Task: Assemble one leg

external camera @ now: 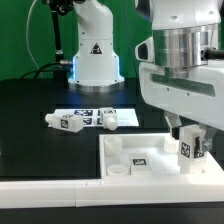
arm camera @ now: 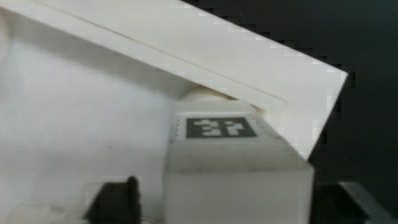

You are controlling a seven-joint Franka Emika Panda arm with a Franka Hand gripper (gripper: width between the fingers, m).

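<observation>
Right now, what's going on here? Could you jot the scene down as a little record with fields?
Arm: one robot arm, reaching down at the exterior view's right
Fingers: closed on the leg
Leg: small white tagged block, upright, over the tray's corner at the exterior view's right; whether it touches the tray cannot be told
Tray: wide, white, lying flat, one tag on its floor
Loose pieces: two rounded white tagged pieces lying on the black table behind the tray
Marker board: flat, behind those pieces

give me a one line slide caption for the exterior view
Panda gripper holds a tagged white leg at the corner of the white tray-like piece; two legs lie behind.
</observation>
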